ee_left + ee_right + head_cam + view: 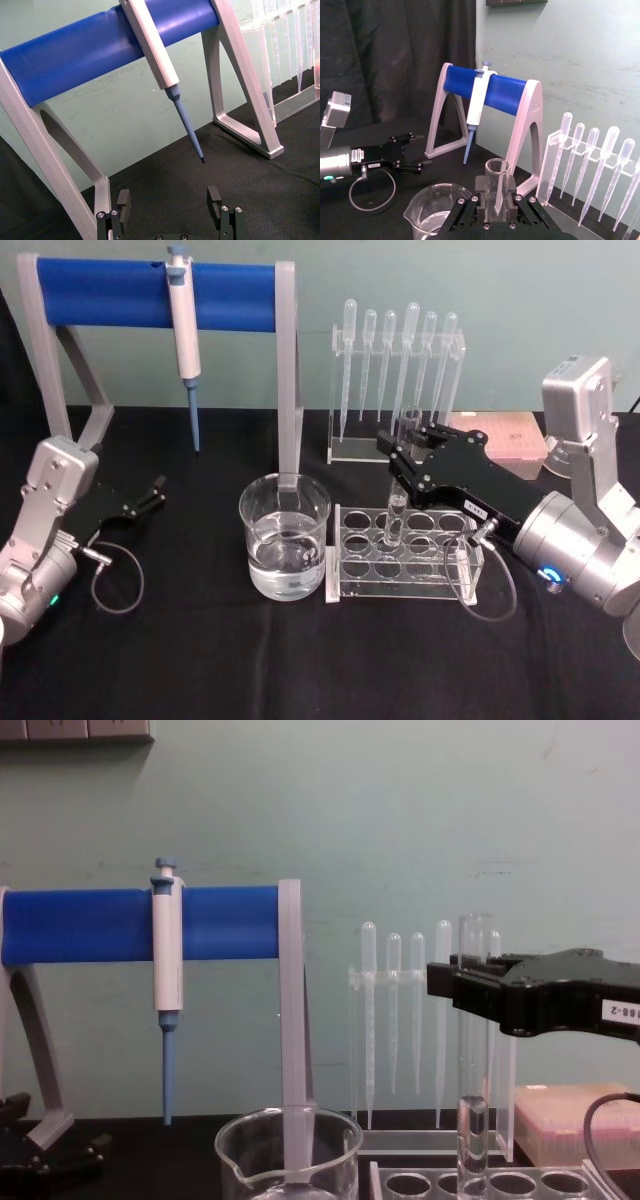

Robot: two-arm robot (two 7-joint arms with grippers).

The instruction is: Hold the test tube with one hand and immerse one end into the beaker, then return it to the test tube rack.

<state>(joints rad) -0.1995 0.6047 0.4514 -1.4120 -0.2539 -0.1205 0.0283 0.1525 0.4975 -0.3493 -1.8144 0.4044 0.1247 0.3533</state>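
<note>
A: One arm is doing the work here. The right gripper (407, 443) has its fingers (479, 186) closed on the upper part of the test tube (398, 502), which is held upright at a back-row hole of the clear rack (408, 556), not yet seated.

B: So is the tube back in the rack yet?

A: Its lower end sits at the rack's hole level in the head view, and the chest view shows it down among the holes, so I judge it not yet seated. Whether the round bottom has entered the hole I cannot tell.

B: And the beaker?

A: The beaker (285, 537) stands just beside the rack, on the robot's left of it, part-filled with clear liquid. It is apart from the tube.

B: What about the other arm?

A: The left gripper (152, 494) rests low over the bench (200, 660) well to the left, fingers (124, 198) spread apart and holding nothing, facing the blue pipette stand (155, 287).

B: Which step, then?

A: The grasp looks made; the lowering into the rack is in hand. Next, the tube needs a straight lowering until it is seated in the hole, then the gripper opens to release it.

B: Risks?

A: Tilting while the tube is in the hole could bind glass against the rack.
</note>
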